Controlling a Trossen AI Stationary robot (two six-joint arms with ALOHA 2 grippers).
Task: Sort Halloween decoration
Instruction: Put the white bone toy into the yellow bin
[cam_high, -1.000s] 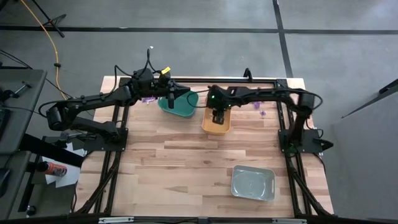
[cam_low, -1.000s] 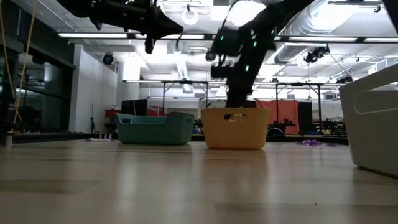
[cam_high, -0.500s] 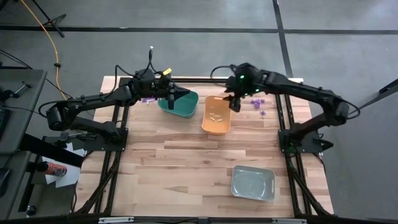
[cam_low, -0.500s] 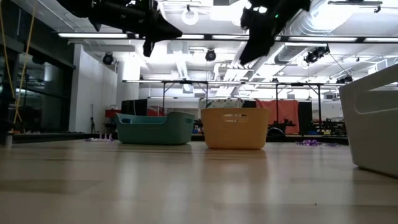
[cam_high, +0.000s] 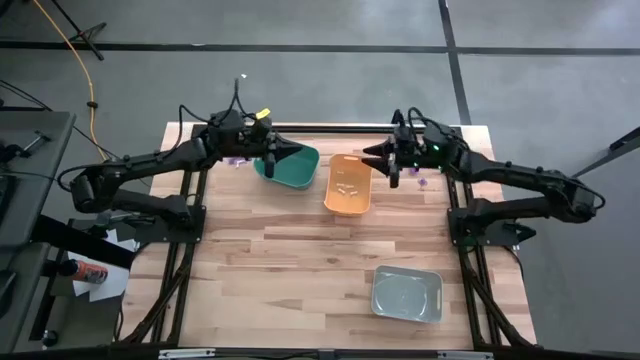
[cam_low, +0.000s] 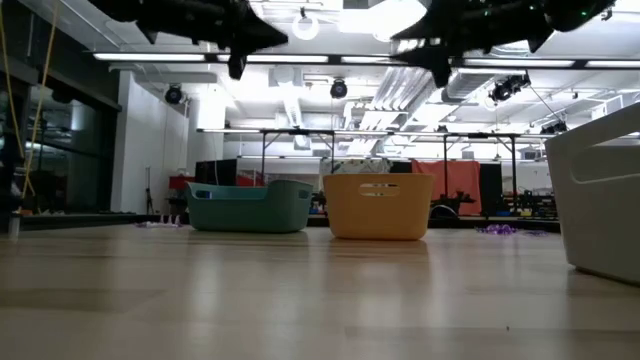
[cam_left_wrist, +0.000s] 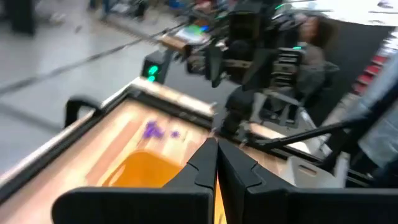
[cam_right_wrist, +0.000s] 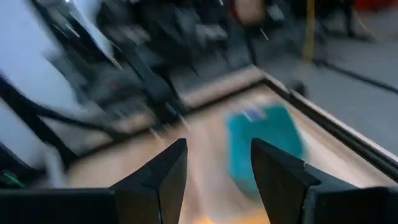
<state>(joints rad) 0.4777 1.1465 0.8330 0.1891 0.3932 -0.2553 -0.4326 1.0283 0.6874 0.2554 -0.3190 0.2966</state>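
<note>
Purple trinkets (cam_high: 417, 168) lie loose on the wood near the table's far right; a second purple cluster (cam_high: 238, 160) lies left of the green bin (cam_high: 292, 170). Whitish trinkets (cam_high: 349, 186) lie inside the orange bin (cam_high: 347, 187). My left gripper (cam_high: 272, 163) hangs above the green bin's left part, and its fingers (cam_left_wrist: 215, 163) are shut with nothing visible between them. My right gripper (cam_high: 392, 177) hovers high between the orange bin and the right purple trinkets, with its fingers (cam_right_wrist: 217, 152) open and empty.
A grey bin (cam_high: 406, 295) stands near the table's near right edge and shows as a pale wall (cam_low: 600, 200) in the low view. The green bin (cam_low: 249, 207) and the orange bin (cam_low: 379, 206) stand side by side at the far edge. Bare wood lies in the table's middle.
My right gripper has risen out of the orange bin and swung toward the table's right, ending high between that bin and the purple trinkets. The whitish trinkets stay in the orange bin. My left arm has kept still.
</note>
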